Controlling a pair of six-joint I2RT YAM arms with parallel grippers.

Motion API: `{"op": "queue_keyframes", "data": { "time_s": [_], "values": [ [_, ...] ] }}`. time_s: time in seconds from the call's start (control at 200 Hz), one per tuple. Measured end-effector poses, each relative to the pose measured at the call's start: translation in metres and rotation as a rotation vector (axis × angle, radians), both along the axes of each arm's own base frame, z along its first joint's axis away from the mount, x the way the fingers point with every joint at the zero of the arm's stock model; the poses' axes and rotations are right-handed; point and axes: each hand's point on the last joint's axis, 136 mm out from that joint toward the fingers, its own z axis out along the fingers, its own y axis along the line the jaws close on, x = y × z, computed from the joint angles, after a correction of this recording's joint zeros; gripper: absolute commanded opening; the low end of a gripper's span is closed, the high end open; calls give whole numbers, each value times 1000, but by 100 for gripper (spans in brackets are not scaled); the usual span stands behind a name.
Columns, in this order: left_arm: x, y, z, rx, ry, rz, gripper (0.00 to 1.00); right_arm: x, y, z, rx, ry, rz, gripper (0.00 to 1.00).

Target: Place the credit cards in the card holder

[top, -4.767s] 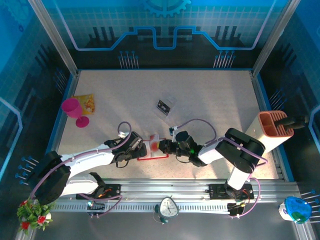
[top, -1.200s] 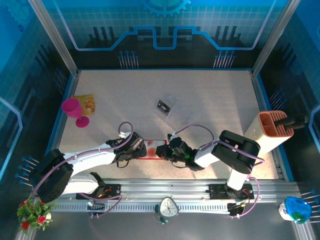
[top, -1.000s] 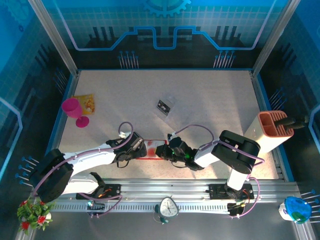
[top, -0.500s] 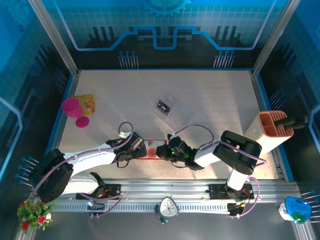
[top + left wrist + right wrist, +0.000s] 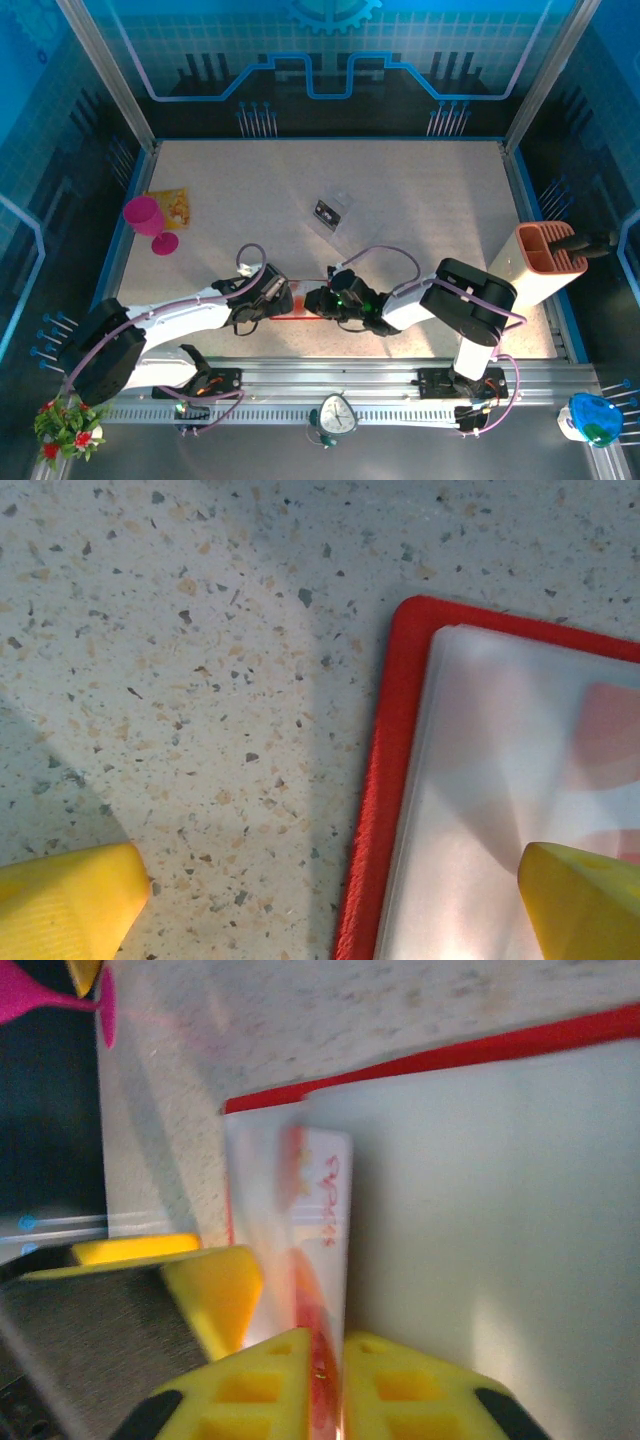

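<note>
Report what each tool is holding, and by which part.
Right tool pinches a credit card by its near end. Left tool is open, holding nothing.

The left claw (image 5: 279, 298) and the right claw (image 5: 318, 298), which pinches a card (image 5: 325, 1220), nearly meet over the red wallet (image 5: 385, 780), with little room between them. Beyond both, the surface (image 5: 420, 200) lies open up to a clear sleeve (image 5: 330, 211). A goblet (image 5: 146, 218) stands well left, a rack (image 5: 548, 250) well right.

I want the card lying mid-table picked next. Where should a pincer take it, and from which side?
The loose credit card lies flat and thin, with a clear sleeve at its right. Probably come straight down and pinch across its narrow width near the left end, away from the sleeve.
</note>
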Motion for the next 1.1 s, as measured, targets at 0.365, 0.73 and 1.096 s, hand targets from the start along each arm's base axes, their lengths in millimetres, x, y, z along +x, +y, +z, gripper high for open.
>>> {"op": "queue_keyframes", "data": {
  "time_s": [0.365,0.73,1.096],
  "values": [
    [7,22,16,-43,-16,103,99,-5,-22,29,-169,-59,146,39],
    [5,42,13,-9,11,142,99,18,-11,55,-323,-190,307,13],
    [-2,46,-1,43,76,121,99,9,-1,16,-484,-174,424,9]
  ]
}}
